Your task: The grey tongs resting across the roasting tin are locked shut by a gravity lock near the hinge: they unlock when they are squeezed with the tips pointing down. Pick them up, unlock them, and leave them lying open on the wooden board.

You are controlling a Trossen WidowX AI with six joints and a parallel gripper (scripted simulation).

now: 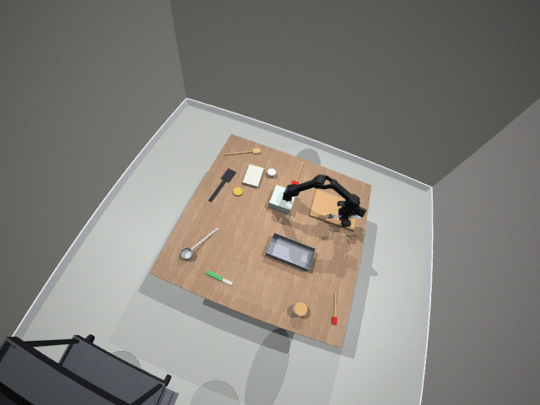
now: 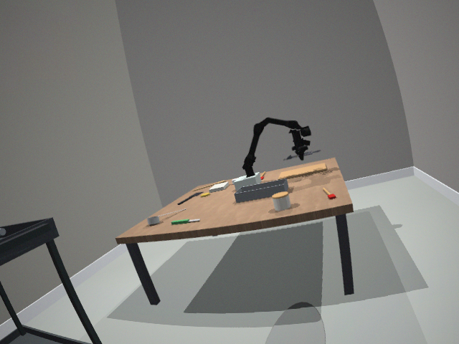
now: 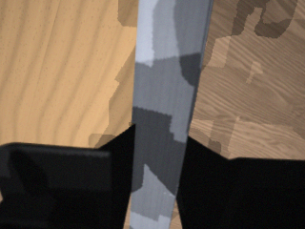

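Observation:
My gripper [image 1: 348, 216] [image 2: 302, 157] [image 3: 153, 131] points down and is shut on the grey tongs [image 1: 330, 216] [image 2: 290, 157] [image 3: 167, 81]. It holds them in the air above the wooden board [image 1: 321, 200] [image 2: 314, 169] [image 3: 57, 72], near the board's edge on the tin's side. The tongs lie roughly level and stick out on both sides of the fingers. In the wrist view they run up between the fingertips, with board on the left and table on the right. Whether their arms are locked together cannot be told. The roasting tin [image 1: 286, 262] [image 2: 261, 193] stands on the table without the tongs.
The arm's pale base [image 1: 277, 198] [image 2: 242, 182] stands behind the tin. A lidded jar [image 1: 299, 309] [image 2: 281, 202] and a red-headed brush [image 1: 334, 320] [image 2: 331, 196] lie in front of the tin. Another red-headed tool [image 1: 299, 172] lies between base and board.

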